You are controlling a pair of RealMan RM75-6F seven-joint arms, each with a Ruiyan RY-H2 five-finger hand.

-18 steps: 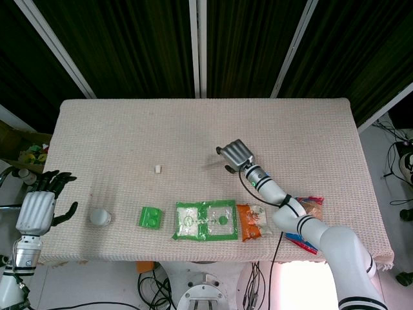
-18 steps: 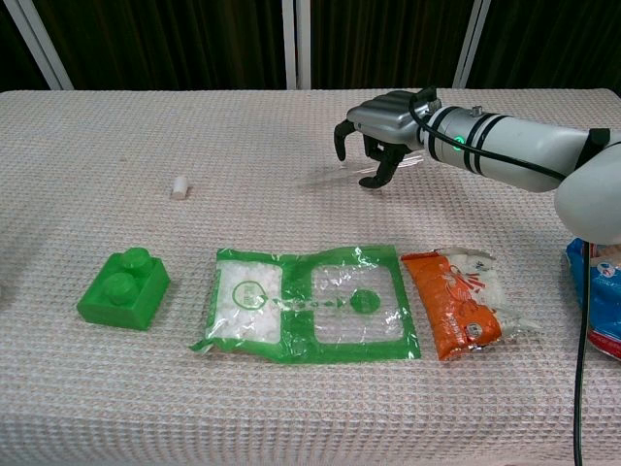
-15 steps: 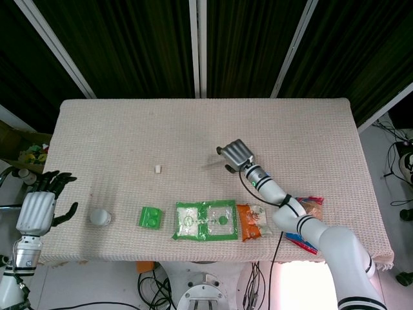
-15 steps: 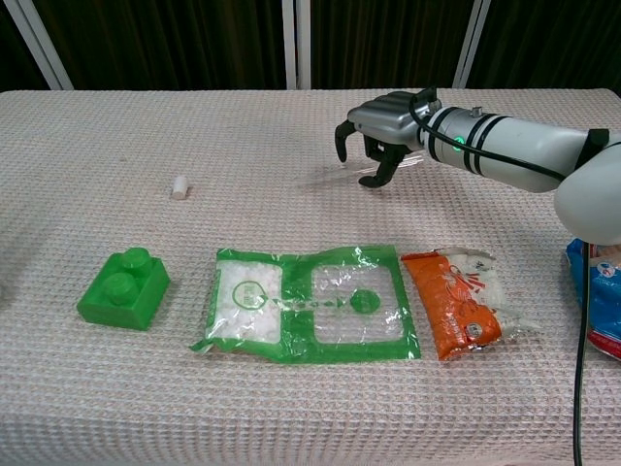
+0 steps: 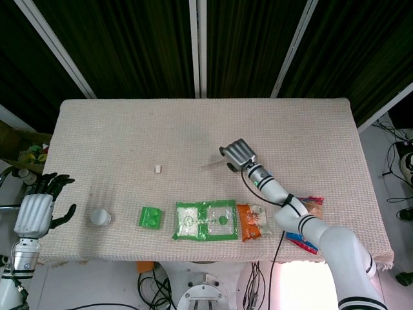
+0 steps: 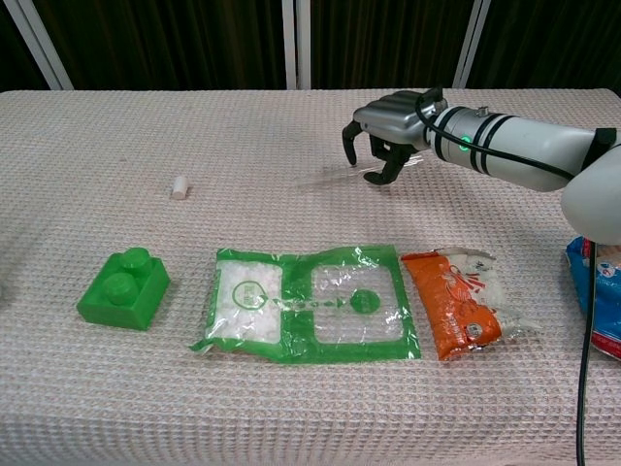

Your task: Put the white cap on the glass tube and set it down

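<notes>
The small white cap (image 5: 157, 169) (image 6: 179, 187) lies alone on the woven cloth, left of centre. The glass tube (image 6: 325, 176) (image 5: 210, 165) is a faint clear streak lying flat on the cloth, one end running under my right hand. My right hand (image 5: 237, 154) (image 6: 383, 141) arches over that end with its fingers curved down and apart; I see no firm grip on the tube. My left hand (image 5: 37, 209) hangs off the table's left edge, fingers spread and holding nothing. It shows only in the head view.
Along the near edge lie a pale round object (image 5: 100, 217), a green brick (image 5: 150, 217) (image 6: 123, 287), a green-and-clear pouch (image 5: 205, 221) (image 6: 310, 303), an orange packet (image 5: 251, 221) (image 6: 456, 303) and a blue-and-red packet (image 5: 303, 239) (image 6: 602, 301). A black cable hangs at the right.
My right hand has shifted slightly to the right over the tube's end. My left hand has barely moved. The cap and tube lie where they were.
</notes>
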